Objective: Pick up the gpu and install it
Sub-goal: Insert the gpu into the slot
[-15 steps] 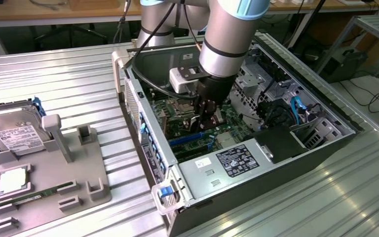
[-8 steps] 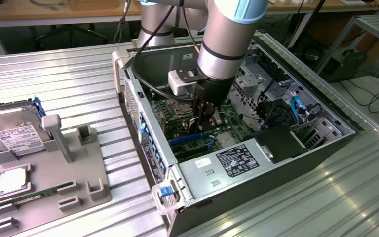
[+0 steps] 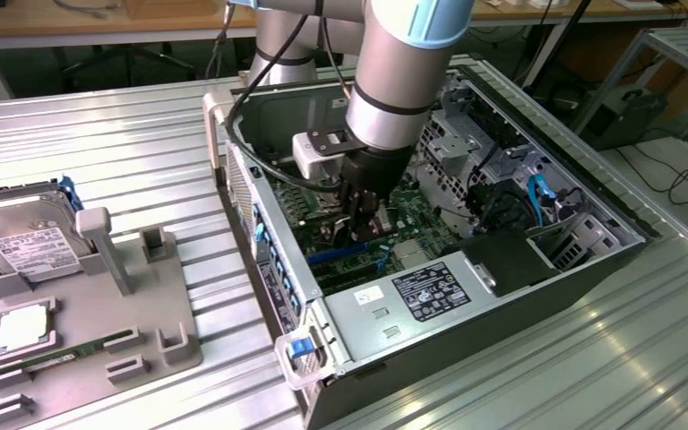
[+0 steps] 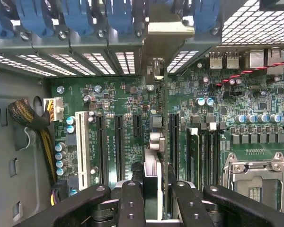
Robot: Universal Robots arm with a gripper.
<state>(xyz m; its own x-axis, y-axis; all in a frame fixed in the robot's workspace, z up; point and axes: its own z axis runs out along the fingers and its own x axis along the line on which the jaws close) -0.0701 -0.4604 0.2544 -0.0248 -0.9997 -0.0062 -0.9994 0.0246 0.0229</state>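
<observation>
From the exterior view, the arm reaches down into the open computer case point(image 3: 487, 179), which lies on its side on the ribbed metal table point(image 3: 117, 152). The gripper point(image 3: 364, 217) hangs low over the green motherboard point(image 3: 422, 215), and a dark flat piece hangs edge-down between its fingers, which I take to be the gpu point(image 3: 347, 237). It is just above the slots, not clearly seated. Off to the exterior view's left, well apart from the case, a grey holder point(image 3: 93, 313) carries a hard drive point(image 3: 21, 237), a processor and a memory stick point(image 3: 64, 351); its other stands look bare.

In the wrist view, the gripper point(image 4: 151, 198) looks straight along the card. The two black fingers point(image 4: 132, 203) are pinching the gpu point(image 4: 157, 142), one on each flat face, with only the card's thickness between them. The card is seen edge-on: its long axis runs away from the fingers toward the case's rear wall, where its pale metal bracket point(image 4: 166, 28) meets the row of rear openings by the blue clips point(image 4: 85, 19). That axis lies parallel to the long black slots point(image 4: 118, 146) on the board, and the card's edge sits between two of them, just beside the slot nearest it. Whether the edge is already touching a slot I cannot tell.
</observation>
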